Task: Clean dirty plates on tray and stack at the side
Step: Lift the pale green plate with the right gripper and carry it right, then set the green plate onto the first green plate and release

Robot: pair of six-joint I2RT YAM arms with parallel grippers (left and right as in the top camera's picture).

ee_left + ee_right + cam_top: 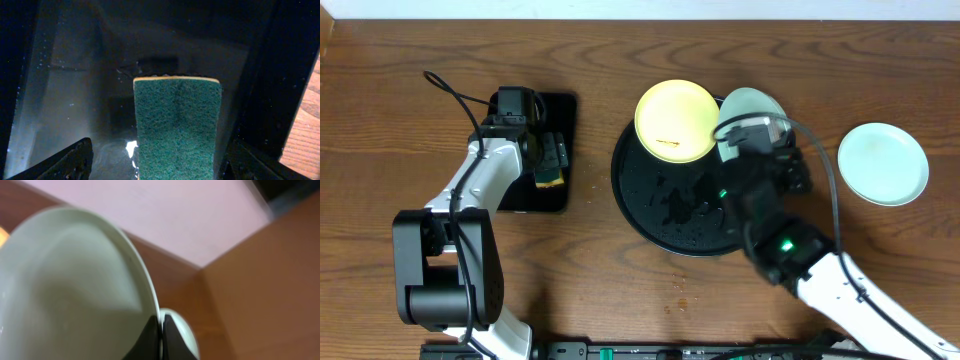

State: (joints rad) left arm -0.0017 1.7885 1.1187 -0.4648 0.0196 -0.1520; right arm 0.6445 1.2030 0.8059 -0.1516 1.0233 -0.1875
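The large round black tray [638,190] holds a pale yellow plate [674,120] with a small brown smear, lying at its upper left. My right gripper [748,133] is shut on the rim of a pale mint plate [752,104], held tilted over the tray's upper right edge. In the right wrist view the black fingers [150,337] pinch that plate's [70,290] thin rim. A second mint plate [883,163] lies flat on the table to the right, and shows in the right wrist view as a plate edge [184,336] beyond the fingers. My left gripper [160,156] is open over a green sponge [177,125].
The sponge [549,178] lies in a small rectangular black tray [565,110] at the left, wet inside. The round tray's bare bottom carries water drops. A few small crumbs or drops lie on the wooden table [680,290] in front of it.
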